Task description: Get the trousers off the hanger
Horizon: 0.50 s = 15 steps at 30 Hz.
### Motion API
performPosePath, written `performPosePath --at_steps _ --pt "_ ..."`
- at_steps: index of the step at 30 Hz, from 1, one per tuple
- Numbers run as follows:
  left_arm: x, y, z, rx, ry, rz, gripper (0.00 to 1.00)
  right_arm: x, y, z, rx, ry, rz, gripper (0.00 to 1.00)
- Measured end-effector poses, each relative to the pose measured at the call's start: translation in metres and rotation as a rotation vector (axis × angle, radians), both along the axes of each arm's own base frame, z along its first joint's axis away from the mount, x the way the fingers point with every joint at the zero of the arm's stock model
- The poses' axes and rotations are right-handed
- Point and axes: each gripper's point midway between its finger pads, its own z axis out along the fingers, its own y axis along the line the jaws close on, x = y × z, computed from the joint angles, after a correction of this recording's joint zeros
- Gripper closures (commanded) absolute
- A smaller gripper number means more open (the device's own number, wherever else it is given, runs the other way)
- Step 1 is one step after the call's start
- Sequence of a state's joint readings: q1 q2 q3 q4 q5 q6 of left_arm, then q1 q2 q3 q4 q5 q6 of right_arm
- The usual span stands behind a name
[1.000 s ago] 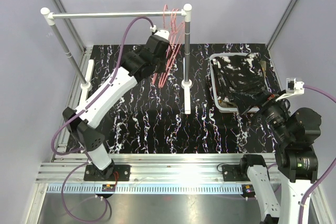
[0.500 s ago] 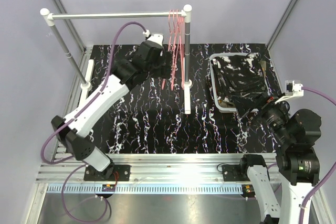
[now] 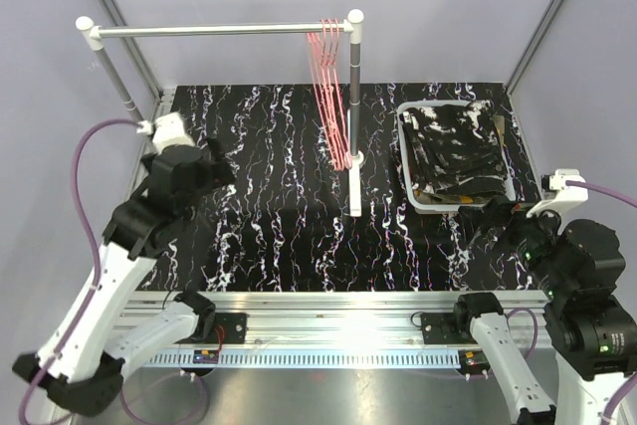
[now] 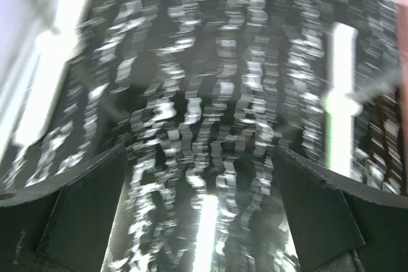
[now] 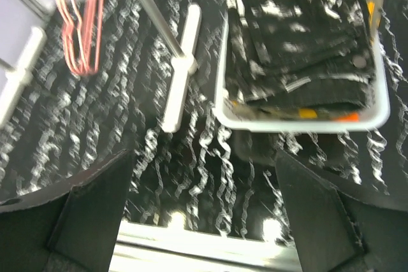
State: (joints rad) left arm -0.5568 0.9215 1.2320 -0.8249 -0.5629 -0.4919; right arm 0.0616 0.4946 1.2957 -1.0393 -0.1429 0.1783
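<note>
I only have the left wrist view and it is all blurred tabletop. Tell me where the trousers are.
Observer: The black speckled trousers lie folded in the white bin on the table's right side.
Operator: Report the hangers.
Observer: The pink hangers hang bare on the rail, bunched by its right post.
Operator: Give me the right arm.
Observer: The right gripper is open and holds nothing, on the near side of the bin.
</note>
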Motion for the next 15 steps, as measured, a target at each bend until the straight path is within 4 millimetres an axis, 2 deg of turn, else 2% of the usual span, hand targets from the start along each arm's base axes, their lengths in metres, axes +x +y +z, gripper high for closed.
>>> performPosePath --at_steps 3,5,8,15 --pt "-0.013 0.047 -0.023 0.006 0.026 0.145 0.01 -0.006 -0.007 -0.012 -0.047 0.039 -0.011 0.0" --pt "-0.021 0.068 -0.032 0.011 0.037 0.215 0.01 -0.009 -0.013 -0.018 -0.069 0.05 -0.031 0.01" --pt "-0.034 0.079 -0.039 0.022 0.048 0.237 0.01 -0.016 -0.019 -0.022 -0.084 0.053 -0.056 0.01" --pt "-0.065 0.088 -0.031 0.034 0.005 0.207 0.01 -0.025 -0.027 -0.024 -0.104 0.041 -0.087 0.0"
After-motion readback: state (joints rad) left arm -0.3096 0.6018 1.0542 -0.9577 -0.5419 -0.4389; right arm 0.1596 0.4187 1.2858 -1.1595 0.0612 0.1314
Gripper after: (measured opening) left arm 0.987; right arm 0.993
